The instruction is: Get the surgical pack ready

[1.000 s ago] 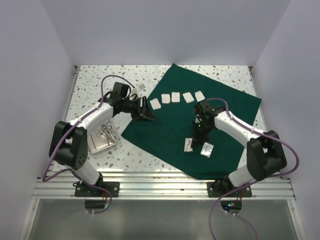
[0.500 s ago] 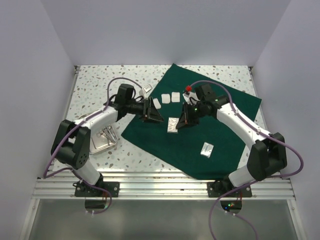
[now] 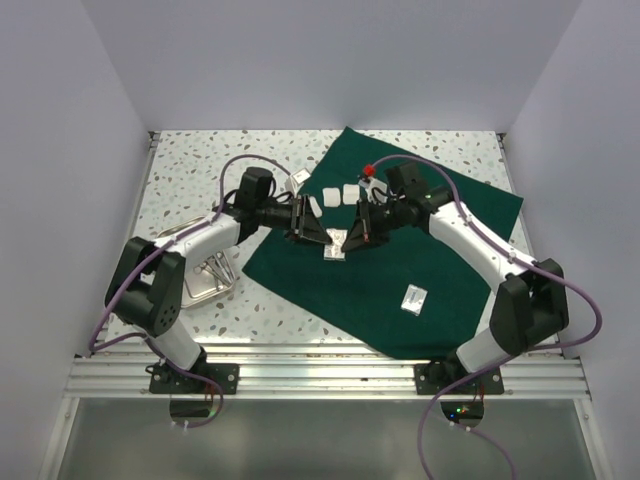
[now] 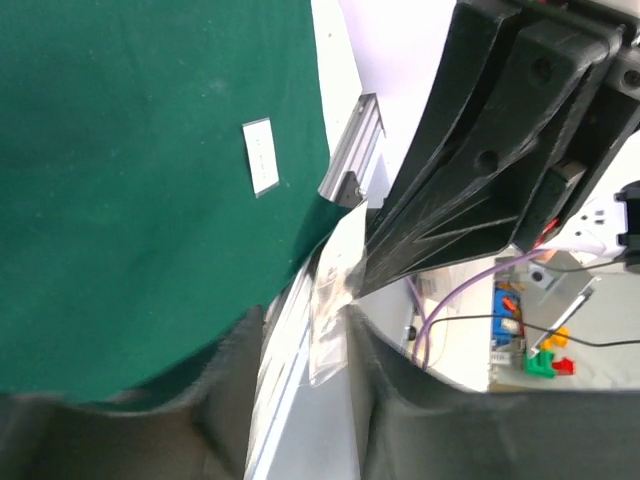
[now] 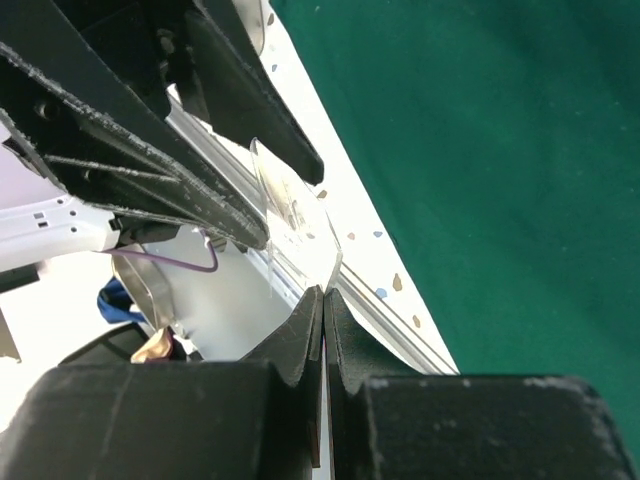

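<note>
The dark green cloth (image 3: 440,260) lies flat on the right half of the table. My right gripper (image 3: 352,240) is shut on one edge of a clear gauze packet (image 3: 335,246) and holds it above the cloth's left part; the wrist view shows the pinch (image 5: 322,300) and the packet (image 5: 295,225). My left gripper (image 3: 318,238) faces it, open, with the packet's free end (image 4: 328,300) between its fingers (image 4: 400,400). Three white gauze squares (image 3: 329,197) show behind the grippers. The steel tray (image 3: 190,290) with silver instruments (image 3: 212,266) sits left of the cloth.
A second clear packet (image 3: 414,298) lies on the cloth near its front, also seen in the left wrist view (image 4: 261,156). A small white item (image 3: 298,178) is part of my left gripper's mount. White walls close in three sides; a metal rail (image 3: 330,372) runs along the front.
My right gripper has lifted the packet off the cloth's front and carried it left and back. My left gripper has moved right to meet it, and the packet is now between its fingers.
</note>
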`<state>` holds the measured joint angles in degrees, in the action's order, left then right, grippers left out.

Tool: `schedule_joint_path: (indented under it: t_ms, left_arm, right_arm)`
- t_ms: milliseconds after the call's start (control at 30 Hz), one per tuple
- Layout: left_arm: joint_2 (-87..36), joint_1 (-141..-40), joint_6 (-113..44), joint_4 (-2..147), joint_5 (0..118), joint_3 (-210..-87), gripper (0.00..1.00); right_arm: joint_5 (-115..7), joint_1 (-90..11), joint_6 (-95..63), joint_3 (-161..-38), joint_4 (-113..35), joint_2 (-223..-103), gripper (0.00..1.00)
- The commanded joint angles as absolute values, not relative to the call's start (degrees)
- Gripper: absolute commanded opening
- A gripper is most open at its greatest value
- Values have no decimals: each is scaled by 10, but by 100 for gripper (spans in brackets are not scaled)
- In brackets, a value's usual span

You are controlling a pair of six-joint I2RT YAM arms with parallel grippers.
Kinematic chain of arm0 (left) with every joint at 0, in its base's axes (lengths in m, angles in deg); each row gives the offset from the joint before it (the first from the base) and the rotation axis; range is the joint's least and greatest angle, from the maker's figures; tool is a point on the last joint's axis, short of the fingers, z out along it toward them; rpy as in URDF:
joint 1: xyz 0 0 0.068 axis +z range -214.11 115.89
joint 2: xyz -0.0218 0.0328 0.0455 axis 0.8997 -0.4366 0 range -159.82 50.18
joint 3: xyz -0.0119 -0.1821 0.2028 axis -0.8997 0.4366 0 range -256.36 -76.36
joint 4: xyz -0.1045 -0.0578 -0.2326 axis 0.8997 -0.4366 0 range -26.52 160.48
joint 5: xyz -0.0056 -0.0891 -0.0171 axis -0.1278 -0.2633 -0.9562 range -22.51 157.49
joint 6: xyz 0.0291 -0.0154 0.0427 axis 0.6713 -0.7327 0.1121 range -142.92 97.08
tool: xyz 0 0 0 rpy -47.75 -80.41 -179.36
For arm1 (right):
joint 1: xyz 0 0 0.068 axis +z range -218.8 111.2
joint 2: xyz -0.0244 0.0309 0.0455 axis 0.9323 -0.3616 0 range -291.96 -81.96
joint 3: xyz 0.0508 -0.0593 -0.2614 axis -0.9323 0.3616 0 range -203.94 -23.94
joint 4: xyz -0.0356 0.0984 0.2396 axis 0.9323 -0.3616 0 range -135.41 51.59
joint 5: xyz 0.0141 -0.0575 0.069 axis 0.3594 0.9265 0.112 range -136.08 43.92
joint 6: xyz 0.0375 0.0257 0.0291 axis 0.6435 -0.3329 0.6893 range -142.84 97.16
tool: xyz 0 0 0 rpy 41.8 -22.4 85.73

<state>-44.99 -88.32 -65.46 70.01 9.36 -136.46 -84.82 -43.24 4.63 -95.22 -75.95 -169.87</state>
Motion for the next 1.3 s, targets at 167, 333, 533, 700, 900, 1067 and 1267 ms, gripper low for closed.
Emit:
schedule_joint_path:
  t_ms: [167,333,533,700,900,1067,1267]
  left_arm:
    - [-456,-886,-663,726,81,-1358,0]
    - [-430,-867,-629,650,128,-1361,0]
    - [-368,-732,-473,416,279,-1380,0]
    - [-316,-647,-387,264,512,-1402,0]
    - [-246,-595,-419,207,626,-1358,0]
    - [-226,-581,-451,175,711,-1347,0]
    - [-255,-545,-485,153,773,-1349,0]
  right_arm:
    - [-872,-425,47,-991,-747,-1715,9]
    - [-818,-427,21,-1025,-814,-1736,36]
    - [-691,-436,-27,-1066,-927,-1782,56]
    - [-674,-438,-54,-1064,-946,-1793,57]
    - [-684,-443,-72,-1053,-946,-1810,57]
    - [-695,-447,-80,-1053,-943,-1823,58]
    - [-687,-452,-92,-1042,-948,-1822,58]
